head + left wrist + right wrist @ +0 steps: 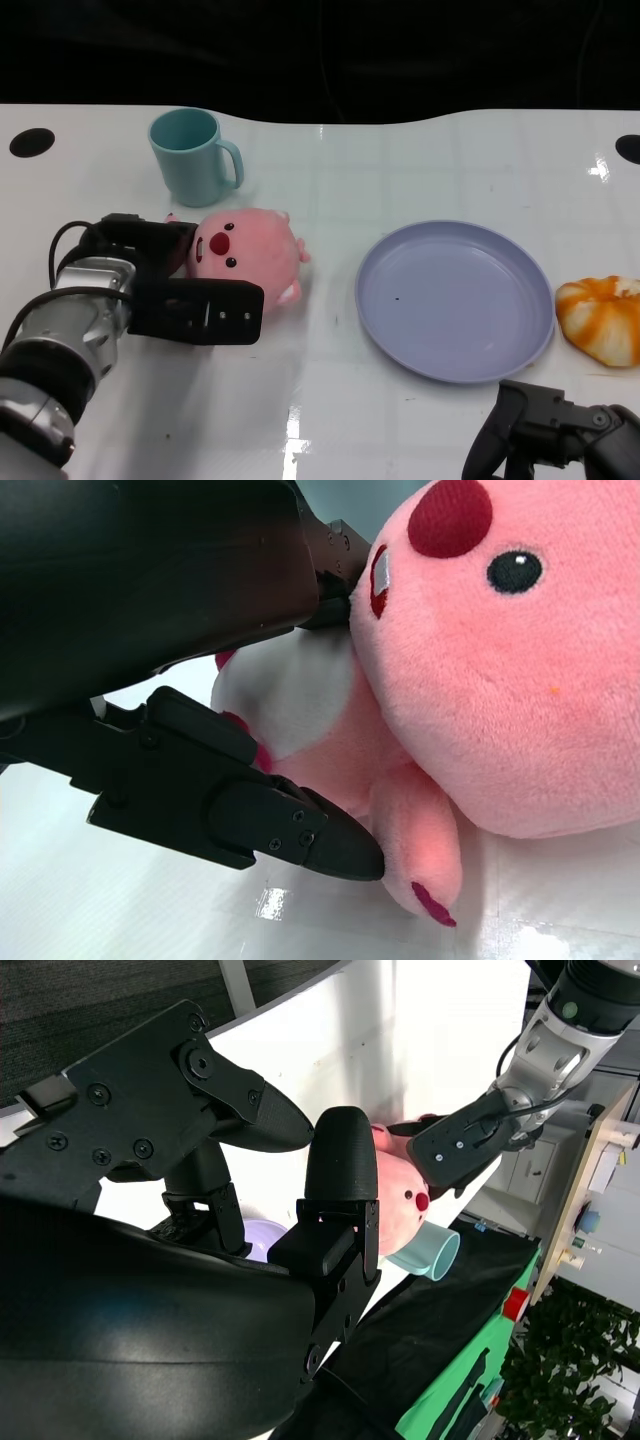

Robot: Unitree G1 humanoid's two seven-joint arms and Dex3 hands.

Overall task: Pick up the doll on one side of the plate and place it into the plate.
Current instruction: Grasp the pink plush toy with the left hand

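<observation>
Doll (pixel 248 256) pink, plush, round, red nose, left hand (pixel 190 290) open around it, right hand (pixel 550 430) shut.

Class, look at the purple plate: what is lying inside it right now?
Nothing lies in the purple plate; only its bare surface with a tiny dark speck shows. The pink doll sits on the table to its side, with the left hand around it. What lies under the plate is hidden.

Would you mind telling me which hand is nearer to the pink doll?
Left. The left hand is right against the pink doll, with fingers on either side of it. The right hand sits far off, past the plate.
</observation>
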